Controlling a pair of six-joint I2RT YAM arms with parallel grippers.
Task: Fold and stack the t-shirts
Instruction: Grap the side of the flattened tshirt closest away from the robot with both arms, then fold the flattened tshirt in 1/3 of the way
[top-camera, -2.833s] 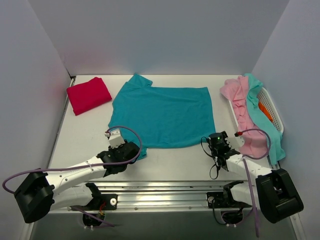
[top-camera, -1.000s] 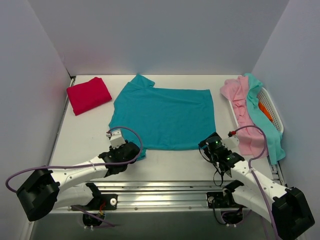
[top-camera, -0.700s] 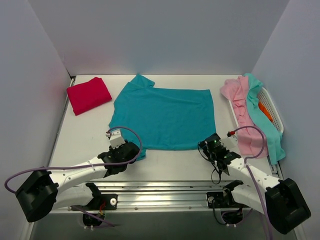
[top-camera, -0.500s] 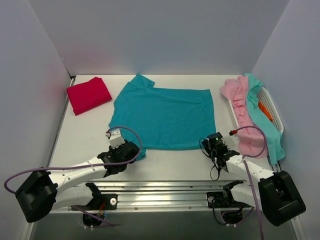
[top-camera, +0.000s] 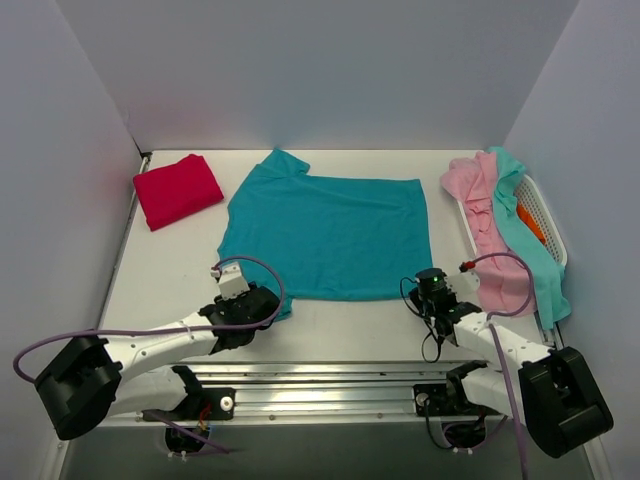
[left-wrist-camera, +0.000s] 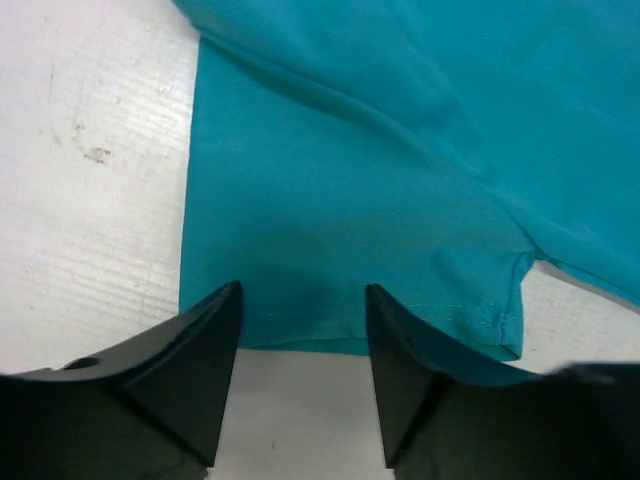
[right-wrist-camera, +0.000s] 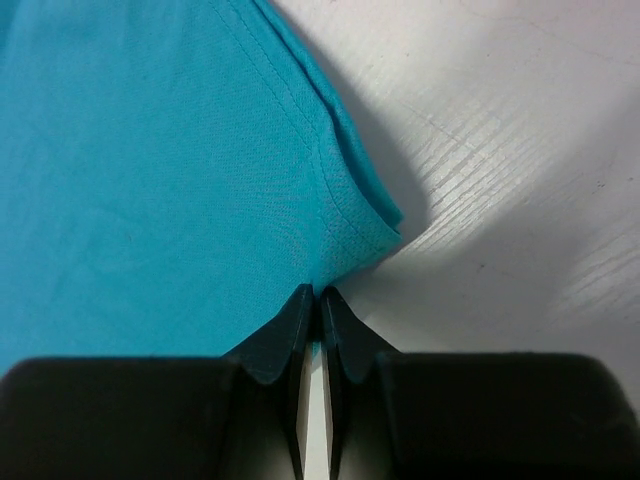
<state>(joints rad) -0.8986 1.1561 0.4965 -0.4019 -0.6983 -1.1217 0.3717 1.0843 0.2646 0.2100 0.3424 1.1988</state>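
Observation:
A deep teal t-shirt (top-camera: 325, 235) lies spread flat in the middle of the table. A crimson-red t-shirt (top-camera: 177, 188) lies folded at the far left. My left gripper (top-camera: 268, 300) is open at the teal shirt's near left sleeve. In the left wrist view its jaws (left-wrist-camera: 302, 290) straddle the sleeve hem (left-wrist-camera: 350, 150), which lies flat on the table. My right gripper (top-camera: 430, 283) is at the shirt's near right corner. In the right wrist view it (right-wrist-camera: 318, 292) is shut on the hem of the teal shirt (right-wrist-camera: 150, 170).
A white basket (top-camera: 545, 215) stands at the right edge. A pale pink shirt (top-camera: 485, 220) and a light aqua shirt (top-camera: 530, 250) hang over its rim, and an orange one (top-camera: 530, 222) lies inside. Grey walls close in the table on three sides.
My right gripper has stayed at the teal shirt's near right corner, its arm swinging out and back. The corner has shifted slightly. The left arm has hardly moved.

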